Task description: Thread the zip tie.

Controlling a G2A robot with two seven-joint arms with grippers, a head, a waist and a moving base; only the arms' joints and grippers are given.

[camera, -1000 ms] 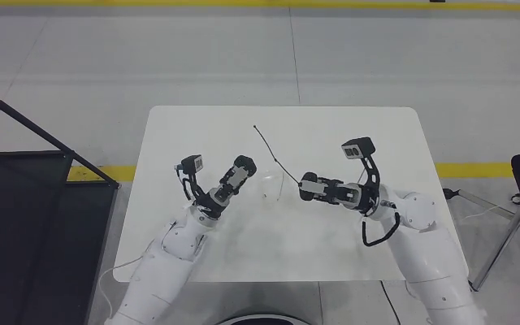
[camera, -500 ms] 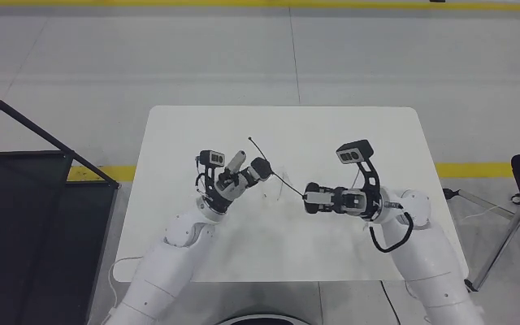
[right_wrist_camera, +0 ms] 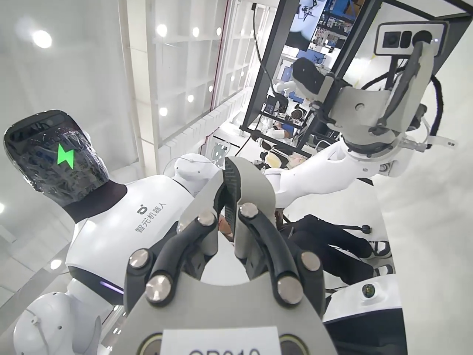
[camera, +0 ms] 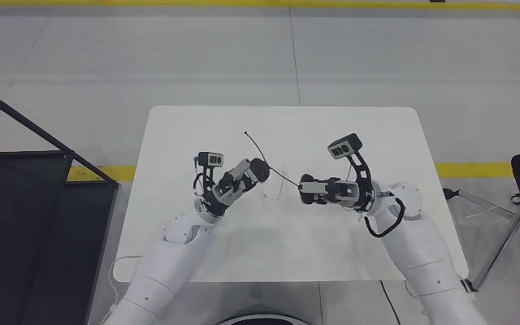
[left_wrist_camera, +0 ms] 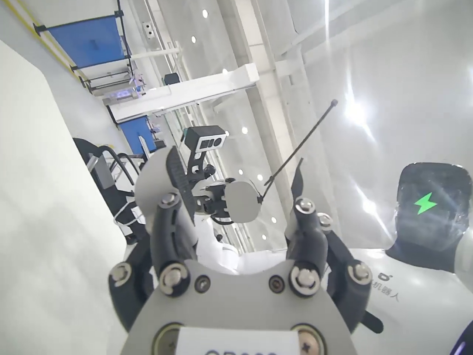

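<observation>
The white table (camera: 175, 134) lies beneath both my arms, its near edge crossed by them in the top view. Over its middle my left fingers (left_wrist_camera: 178, 181) stand wide apart, with nothing gripped between the pads. My right fingers (right_wrist_camera: 231, 186) are pressed tight together, facing the left ones across a short gap, and they pinch one end of the zip tie (left_wrist_camera: 299, 147).

That pinched end is buried between the pads, so I cannot see how much of the strap is in there. In my right wrist view I cannot pick the thin black strap out from the clutter behind it.

The zip tie is off the table, held in the air between my two arms. Its long axis runs on a slant, with a bend near my left fingers, from my right fingers toward the far side of the table. The free end carries a small blocky knob and points away from me, past my left fingers. From above, the strap passes just beside the tip of one left finger. I cannot tell whether it touches it.
</observation>
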